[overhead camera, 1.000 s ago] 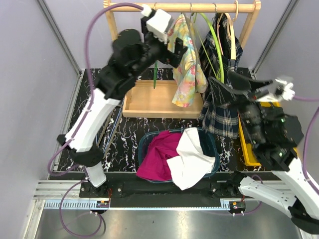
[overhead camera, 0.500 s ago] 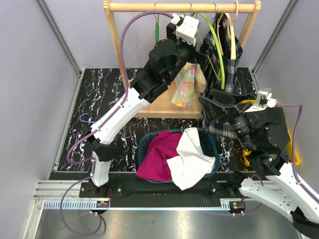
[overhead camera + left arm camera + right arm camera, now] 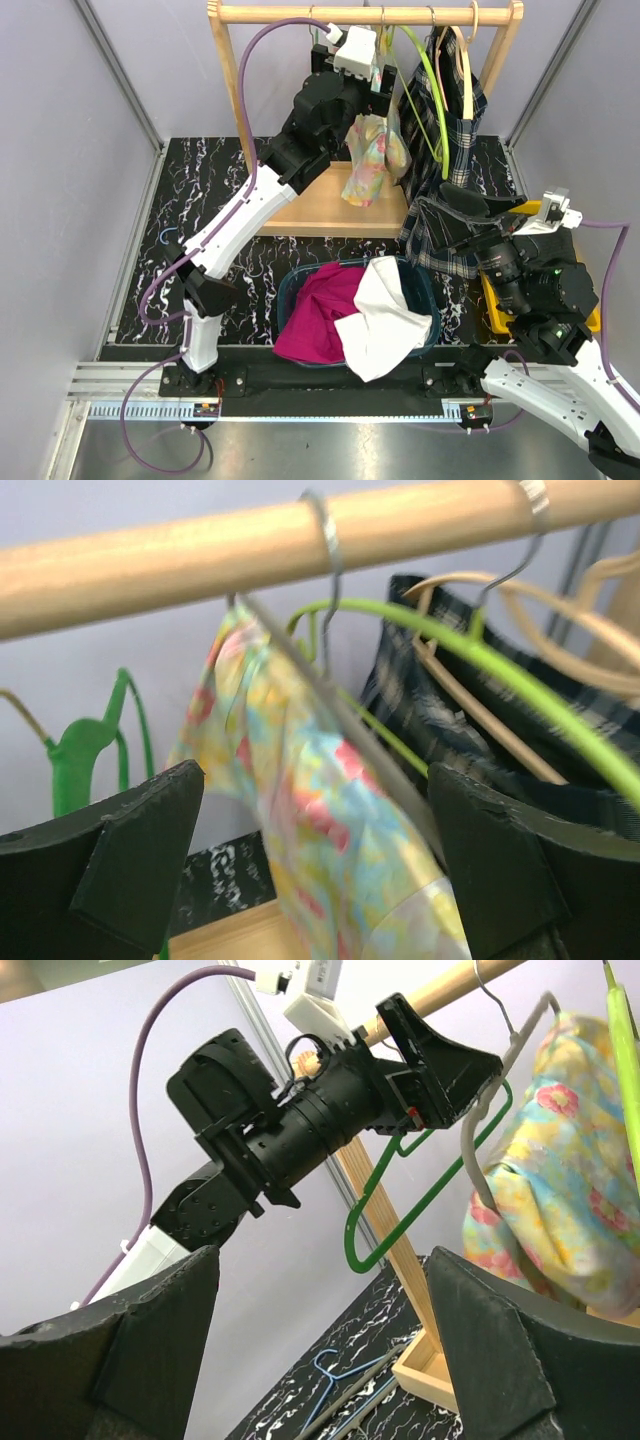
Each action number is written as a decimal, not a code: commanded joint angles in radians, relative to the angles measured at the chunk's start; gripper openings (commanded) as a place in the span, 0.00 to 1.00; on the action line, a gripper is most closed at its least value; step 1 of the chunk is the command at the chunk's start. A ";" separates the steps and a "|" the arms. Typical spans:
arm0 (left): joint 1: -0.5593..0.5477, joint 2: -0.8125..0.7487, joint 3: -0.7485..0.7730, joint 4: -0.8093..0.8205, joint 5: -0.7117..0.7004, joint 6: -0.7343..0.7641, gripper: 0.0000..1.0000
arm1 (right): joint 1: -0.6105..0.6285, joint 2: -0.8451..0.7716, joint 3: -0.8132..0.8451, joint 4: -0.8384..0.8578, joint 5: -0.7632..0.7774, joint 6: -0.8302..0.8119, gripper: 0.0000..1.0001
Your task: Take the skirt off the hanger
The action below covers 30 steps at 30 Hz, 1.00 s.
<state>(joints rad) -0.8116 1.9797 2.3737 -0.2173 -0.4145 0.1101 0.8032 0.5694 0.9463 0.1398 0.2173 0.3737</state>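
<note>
A floral garment [image 3: 372,155] hangs on a grey wire hanger [image 3: 330,690] from the wooden rail [image 3: 300,14]. A dark plaid garment [image 3: 450,120] hangs to its right. My left gripper [image 3: 378,72] is open, high up by the rail. In the left wrist view [image 3: 315,870] the floral garment [image 3: 330,810] and its hanger lie between the spread jaws, untouched. My right gripper [image 3: 455,215] is open and empty, in front of the plaid garment's lower part. The right wrist view [image 3: 320,1350] shows the floral garment [image 3: 560,1190] to its right.
A dark green hanger [image 3: 400,1210] and lime green hangers [image 3: 430,80] hang on the rail. A teal basket [image 3: 430,290] holds magenta and white clothes. Blue hangers [image 3: 350,1370] lie on the black mat at left. The rack's wooden base [image 3: 300,200] and a yellow bin [image 3: 490,300] are nearby.
My left arm has swung a little right along the rail, near the floral garment's hanger. My right gripper dipped beside the plaid garment. The floral garment has shifted a little.
</note>
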 commanded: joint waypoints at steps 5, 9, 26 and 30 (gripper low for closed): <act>-0.001 -0.065 -0.034 0.009 -0.017 0.043 0.99 | 0.001 0.001 0.014 -0.003 0.021 0.025 0.91; -0.006 -0.091 -0.062 0.007 -0.017 0.062 0.99 | 0.002 0.003 0.012 -0.006 0.024 0.030 0.91; -0.008 -0.163 -0.137 -0.030 0.037 0.082 0.36 | 0.002 -0.020 0.016 -0.028 0.050 0.028 0.91; -0.008 -0.170 -0.152 -0.053 0.091 0.082 0.46 | 0.002 -0.026 0.016 -0.031 0.059 0.028 0.90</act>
<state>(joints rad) -0.8181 1.8576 2.2337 -0.2642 -0.3893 0.1875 0.8032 0.5541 0.9463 0.1062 0.2432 0.4011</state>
